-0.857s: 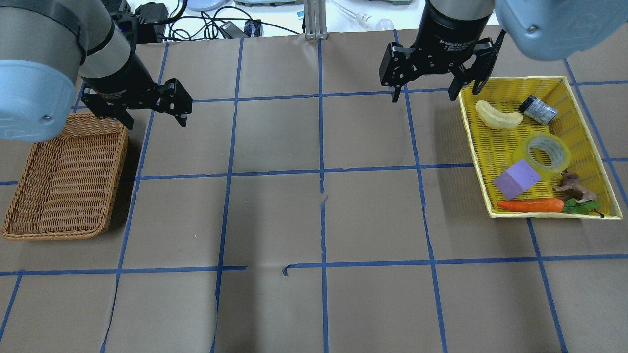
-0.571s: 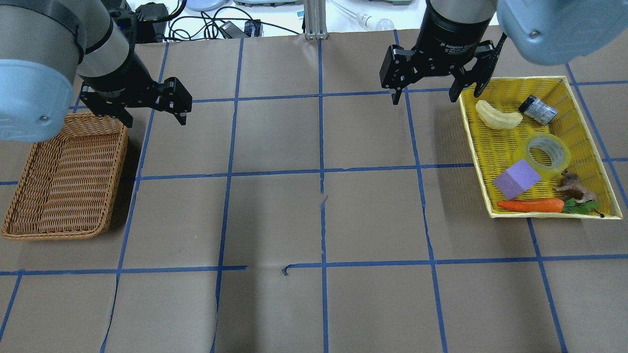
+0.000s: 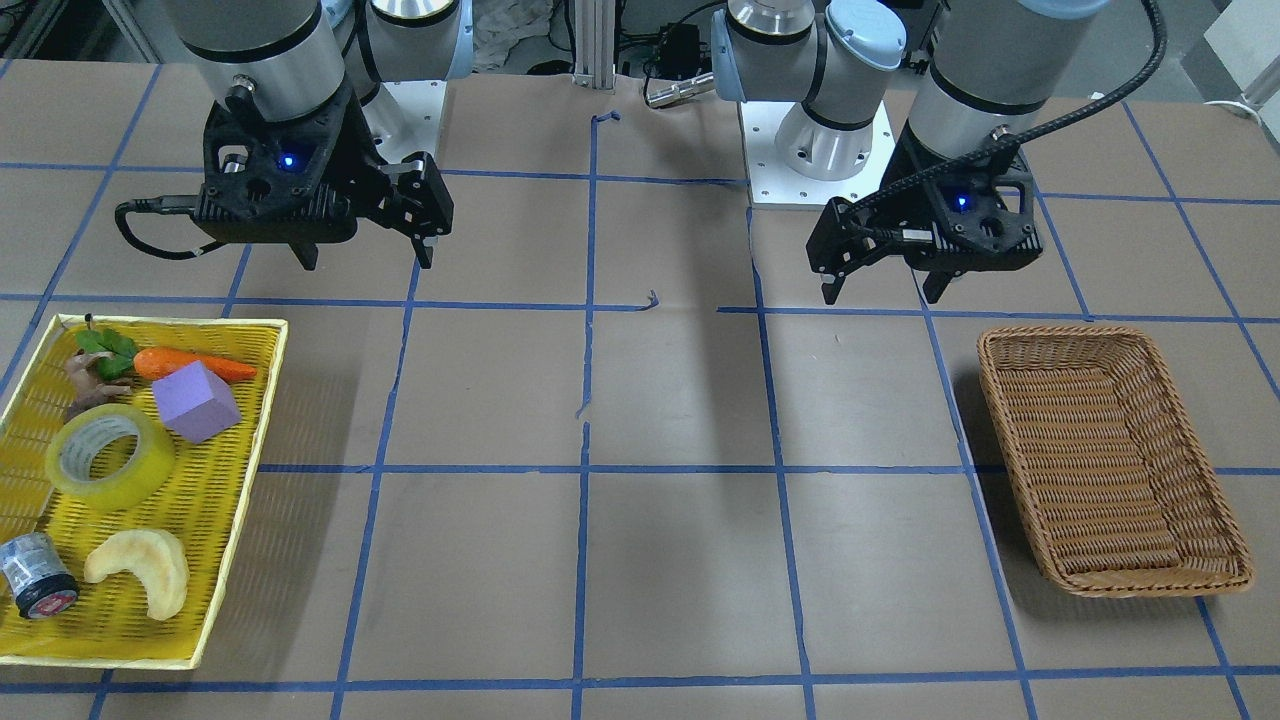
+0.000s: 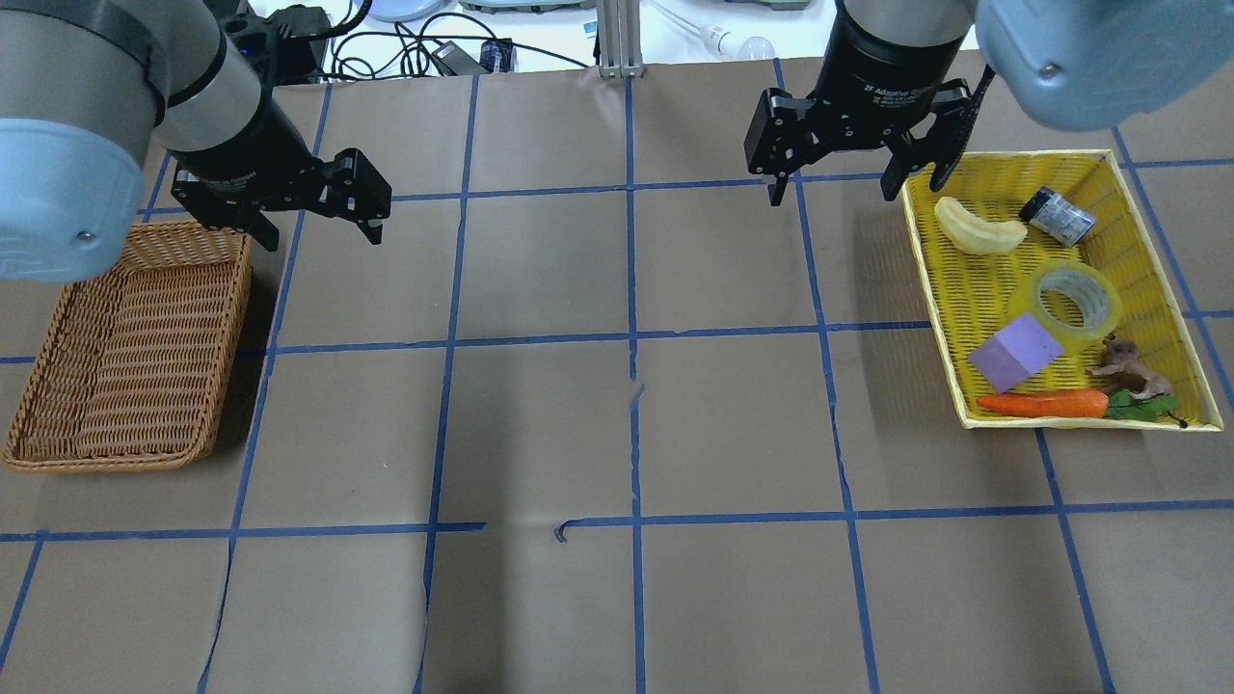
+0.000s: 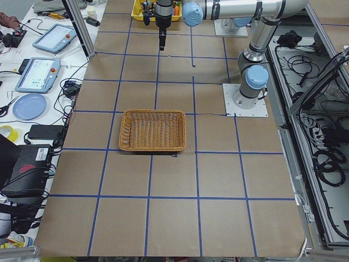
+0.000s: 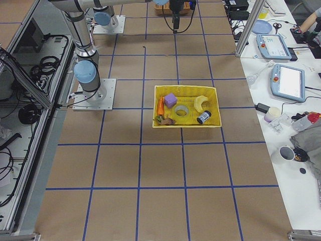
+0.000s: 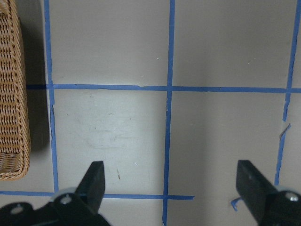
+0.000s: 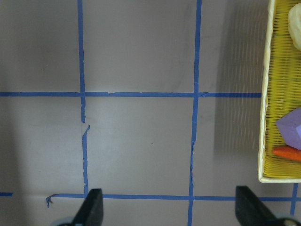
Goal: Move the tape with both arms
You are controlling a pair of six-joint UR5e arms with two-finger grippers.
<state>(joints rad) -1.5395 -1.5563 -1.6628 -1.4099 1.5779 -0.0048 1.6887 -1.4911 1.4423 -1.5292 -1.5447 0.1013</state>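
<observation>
The tape, a translucent yellow roll, lies flat in the yellow tray at the table's right. It also shows in the front view and the right side view. My right gripper is open and empty. It hangs above the table just left of the tray's far corner, apart from the tape, and also shows in the front view. My left gripper is open and empty. It hangs beside the far right corner of the wicker basket, and also shows in the front view.
The tray also holds a pale curved piece, a small grey cylinder, a purple block, a carrot and a brown animal figure. The wicker basket is empty. Cables lie beyond the far edge.
My left gripper has shifted a little to the right, away from the basket. My right gripper has barely moved. The tape has not moved.
</observation>
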